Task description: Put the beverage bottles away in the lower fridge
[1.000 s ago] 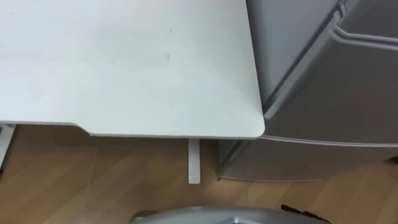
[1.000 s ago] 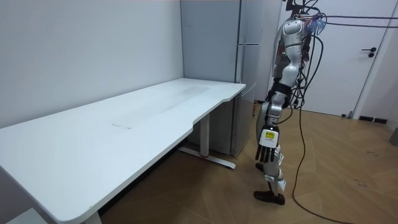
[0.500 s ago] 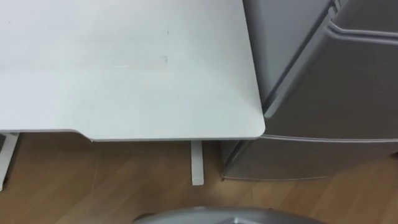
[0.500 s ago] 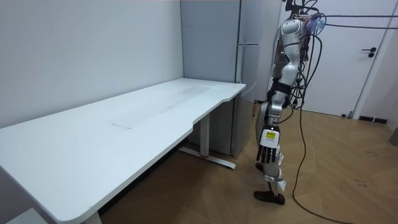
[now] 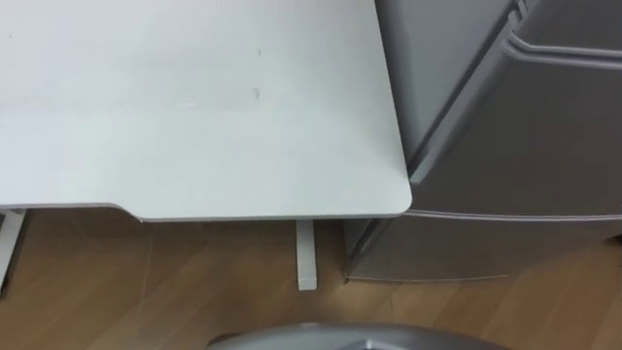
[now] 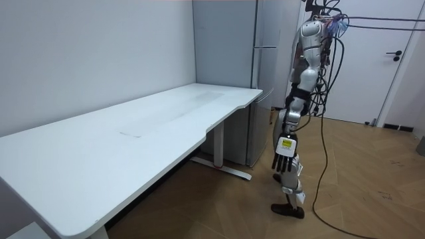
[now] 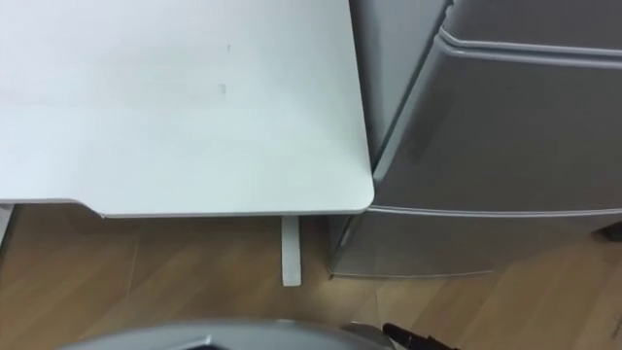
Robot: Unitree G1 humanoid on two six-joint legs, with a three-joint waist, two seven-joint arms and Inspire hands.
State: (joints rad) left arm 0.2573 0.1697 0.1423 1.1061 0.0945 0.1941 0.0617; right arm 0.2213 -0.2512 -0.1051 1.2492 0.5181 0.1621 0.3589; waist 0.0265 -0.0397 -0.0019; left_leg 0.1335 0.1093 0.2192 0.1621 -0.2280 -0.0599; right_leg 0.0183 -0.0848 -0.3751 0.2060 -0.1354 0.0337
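Nothing among the things has been moved since a second ago; a slight shift of the eye views is the camera's own, and the robot is still stood upright on the wooden floor [image 6: 372, 172] just off the white table's [image 5: 194, 117] far end. Its left hand [image 6: 283, 159] is seen hanging at its side, near that end of the table, fingers straight and pointing down, with nothing held. Just beyond the table's end, almost touching its corner, the grey fridge [image 6: 232, 66] is seen, its lower door [image 5: 515, 136] closed. Farther from the table, past the robot, a white room door [image 6: 392, 60] is seen shut.
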